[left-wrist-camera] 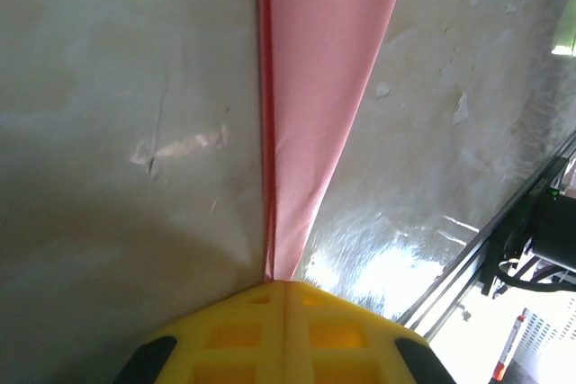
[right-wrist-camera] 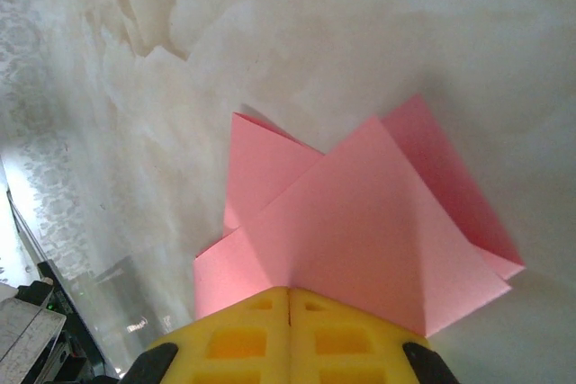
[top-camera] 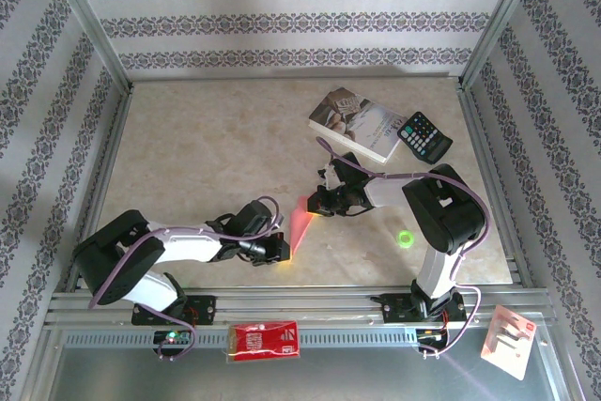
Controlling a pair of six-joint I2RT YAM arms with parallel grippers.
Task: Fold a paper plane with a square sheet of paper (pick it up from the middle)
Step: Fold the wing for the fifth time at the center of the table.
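Paper plane [top-camera: 299, 225]: pink-red and part folded, low at the worktop [top-camera: 197, 157] between our two arms, near the front edge.
Left end effector [left-wrist-camera: 284, 287]: closed, its yellow fingers pinching the narrow pointed end on the central crease.
Right end effector [right-wrist-camera: 289, 292]: closed on the wider end, where overlapping flaps fan out.
Step in hand: we judge that we are setting the centre fold, with one clamp at each end.
Doing it well: we draw gently apart along the ridge so the layers lie taut and aligned, then press the crease flat.
Risk: too much tension may tear the tip; slack lets the flaps slip.
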